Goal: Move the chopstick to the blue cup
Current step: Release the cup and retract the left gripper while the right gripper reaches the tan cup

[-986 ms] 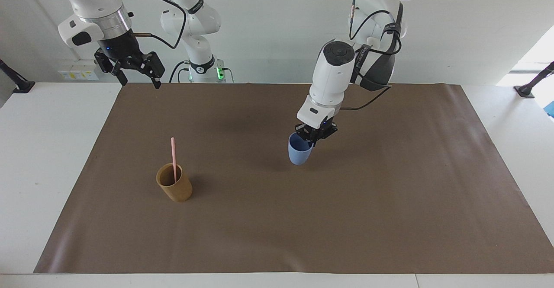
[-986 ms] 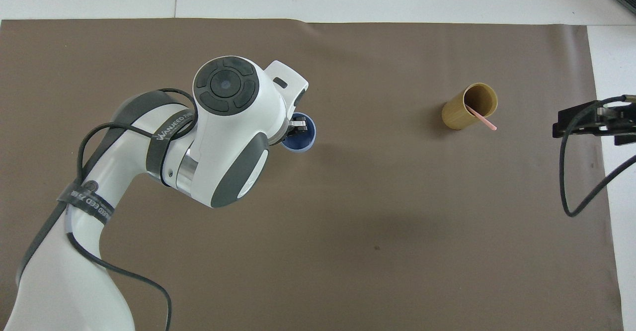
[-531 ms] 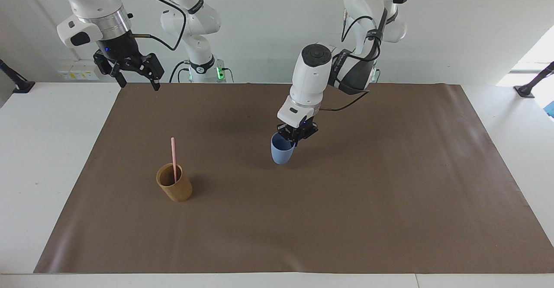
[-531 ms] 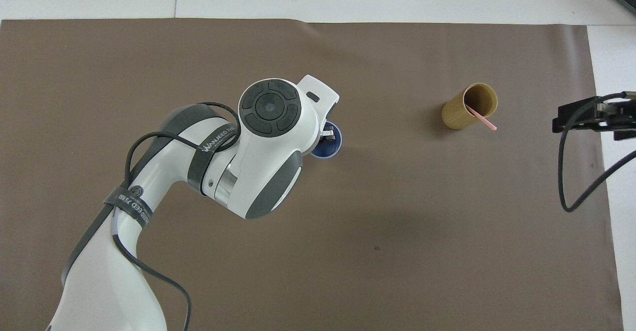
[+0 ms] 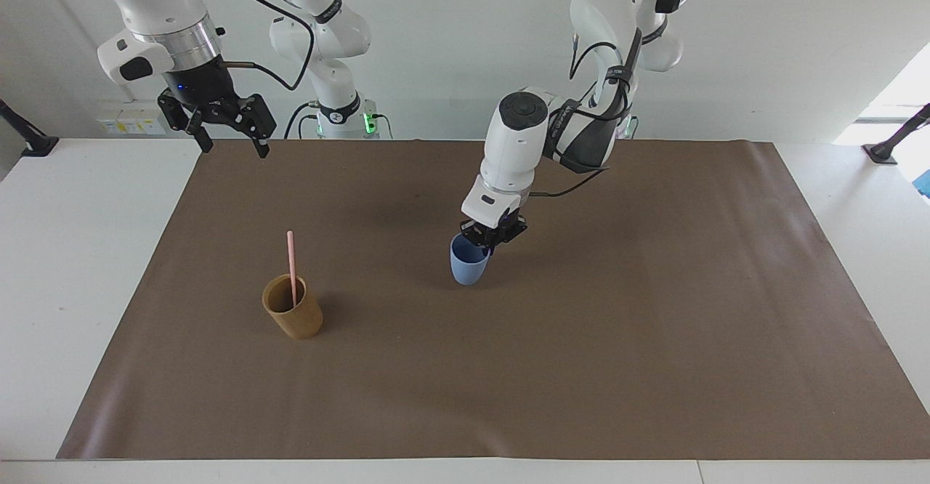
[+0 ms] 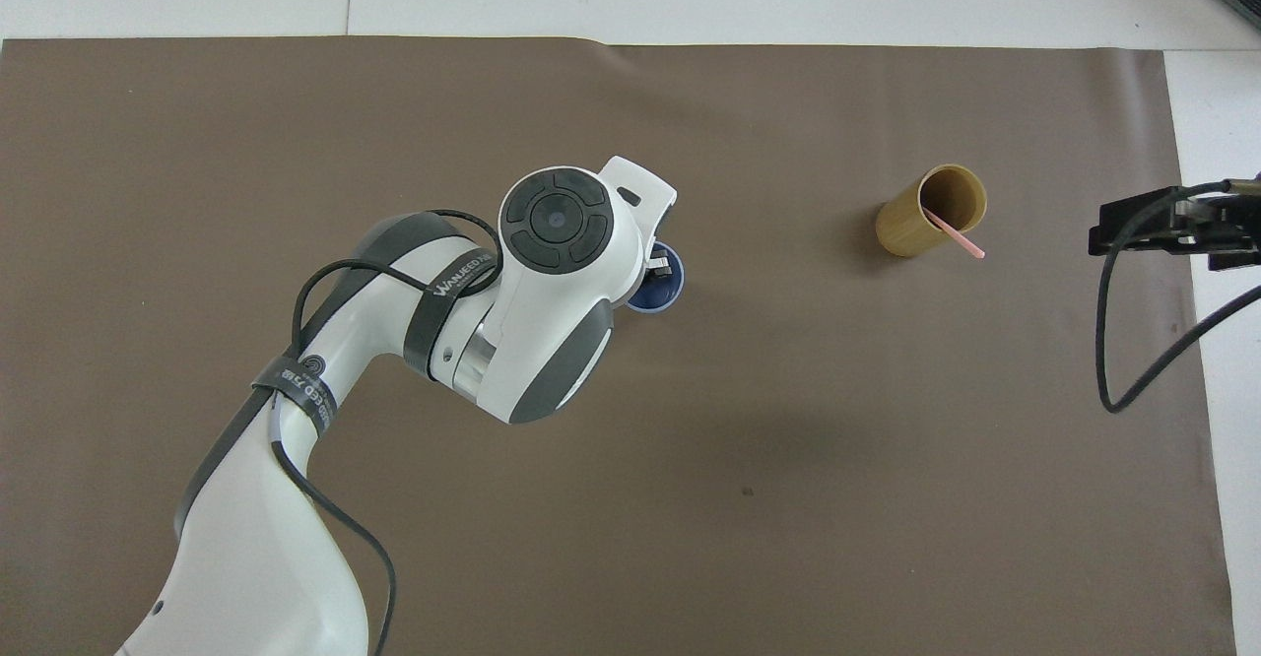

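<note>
Taking the blue cup (image 5: pixel 468 266) as the landmark and working outward from the robots: the right gripper (image 5: pixel 227 137) waits in the air with its fingers spread and nothing between them, over the edge of the brown mat (image 5: pixel 654 339) at the right arm's end of the counter (image 5: pixel 65 251), nearer to the robots than the cup. The left gripper (image 5: pixel 488 244) is at the cup itself, clenched on the cup's rim at the side nearer the robots; one finger seems to reach inside the wall. The cup is upright near the middle of the mat, and I cannot tell whether its base rests on the mat or hangs just clear of it.

Farther from the robots than the blue cup, toward the right arm's end of the counter, stands the tan cup (image 5: pixel 293 317). The chopstick (image 5: pixel 291 267) stands in it, leaning on its rim with the upper half sticking out, well apart from the blue cup.

The step in hand looks like placing the blue cup; the chopstick is not yet touched. Next, I judge, the left gripper must set the cup down steadily and let go, then a gripper must pinch the chopstick's free upper end and lift it straight out so the tan cup does not tip.

Count: two cups, one chopstick, two grippers, one mat.
</note>
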